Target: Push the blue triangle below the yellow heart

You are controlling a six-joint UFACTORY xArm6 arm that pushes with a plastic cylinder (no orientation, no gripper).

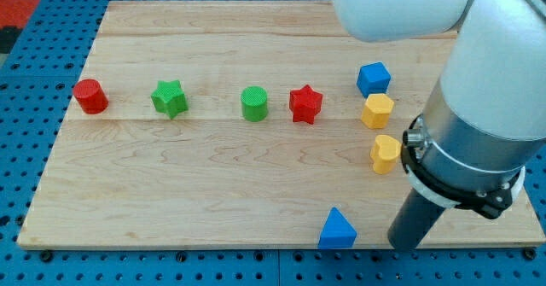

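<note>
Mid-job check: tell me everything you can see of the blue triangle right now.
The blue triangle is a small, solid blue wedge-shaped block with a matte, plastic-like look. It rests flat near the bottom edge of the wooden board, apex toward the view's top. Nothing touches it. My tip stands apart on its right. The yellow heart lies above it, slightly to the right.

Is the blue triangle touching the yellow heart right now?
No, the blue triangle sits at the board's bottom edge, well apart from the yellow heart, with bare wood between them.
</note>
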